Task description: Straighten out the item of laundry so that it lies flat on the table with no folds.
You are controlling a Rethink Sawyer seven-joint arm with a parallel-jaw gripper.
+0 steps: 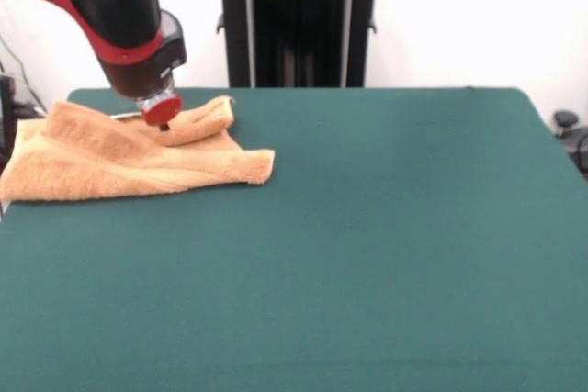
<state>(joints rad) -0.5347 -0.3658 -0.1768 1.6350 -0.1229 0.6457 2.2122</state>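
Hovered gripper [163, 122] over far fold of towel [129, 158] at table [386, 254] far-left, long axis left-right; grip state indiscernible.

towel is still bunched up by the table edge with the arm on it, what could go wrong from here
The towel lies at the table's edge, so a pull that way could drag it off. The gripper sits on a folded-over ridge; pressing or sweeping there might deepen the fold or bunch the cloth further.

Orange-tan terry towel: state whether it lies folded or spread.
Folded. The orange-tan terry towel has a doubled-over ridge along its far edge, under the gripper.
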